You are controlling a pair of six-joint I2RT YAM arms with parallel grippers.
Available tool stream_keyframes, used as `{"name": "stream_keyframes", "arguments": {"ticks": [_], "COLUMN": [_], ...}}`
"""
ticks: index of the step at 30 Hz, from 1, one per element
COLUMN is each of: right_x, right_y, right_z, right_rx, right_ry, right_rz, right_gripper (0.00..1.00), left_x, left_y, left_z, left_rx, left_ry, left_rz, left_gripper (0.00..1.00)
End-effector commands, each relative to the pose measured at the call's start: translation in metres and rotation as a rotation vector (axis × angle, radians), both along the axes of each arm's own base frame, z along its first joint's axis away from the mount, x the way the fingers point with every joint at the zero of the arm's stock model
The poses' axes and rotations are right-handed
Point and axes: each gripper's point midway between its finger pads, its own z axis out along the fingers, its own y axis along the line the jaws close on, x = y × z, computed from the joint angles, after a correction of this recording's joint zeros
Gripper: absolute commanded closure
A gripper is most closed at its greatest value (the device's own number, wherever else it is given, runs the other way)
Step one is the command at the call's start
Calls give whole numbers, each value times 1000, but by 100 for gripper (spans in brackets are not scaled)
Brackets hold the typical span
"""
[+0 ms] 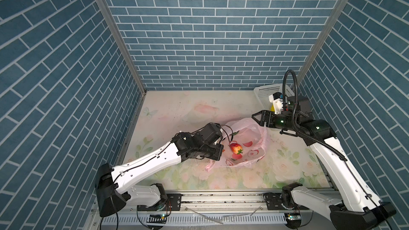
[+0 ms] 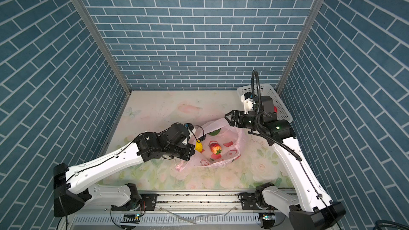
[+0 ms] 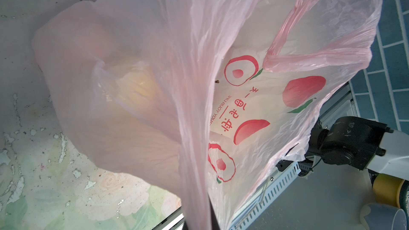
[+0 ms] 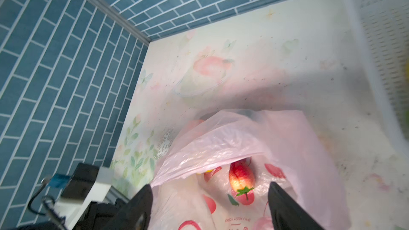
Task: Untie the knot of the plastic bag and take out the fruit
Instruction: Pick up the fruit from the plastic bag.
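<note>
Tabletop (image 1: 177, 111) with a pale floral print carries the thin translucent pink plastic bag (image 1: 247, 127) at its middle, mouth gaping. Left gripper (image 1: 221, 152) pinches the bag's rim, jaws closed on the film; right gripper (image 4: 208, 190) hovers above, jaws spread wide. Inside lies a red toy strawberry (image 1: 236, 148).

The plastic bag (image 3: 155, 40) looks thin, crinkled, glossy; the table (image 1: 177, 111) scuffed.

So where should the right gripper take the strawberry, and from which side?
Probably across the red middle of the strawberry, coming from above through the open mouth of the plastic bag. It lies on its side, uncovered, so its flanks are free.
</note>
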Motion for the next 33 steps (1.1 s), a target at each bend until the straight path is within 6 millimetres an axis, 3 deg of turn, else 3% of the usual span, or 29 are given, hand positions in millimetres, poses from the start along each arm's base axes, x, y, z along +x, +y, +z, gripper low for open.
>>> {"name": "stream_keyframes", "arguments": {"ticks": [1, 5, 10, 23, 33], "right_x": [-21, -36, -44, -77, -69], "right_y": [19, 47, 66, 77, 87], "right_z": [-31, -61, -95, -179, -214], "right_rx": [-18, -79, -188, -367, -430], "right_ry": [95, 110, 81, 105, 218], "right_rz": [37, 114, 166, 226, 202], "right_gripper": [21, 22, 25, 29, 29], "left_x": [4, 6, 10, 22, 22], "left_y": [0, 0, 1, 1, -3], "left_z": [10, 12, 18, 34, 41], "left_rx": [-15, -19, -32, -102, -146], "left_ry": [-21, -31, -49, -89, -105], "left_rz": [8, 16, 30, 85, 76], "left_gripper": [100, 100, 100, 100, 100]}}
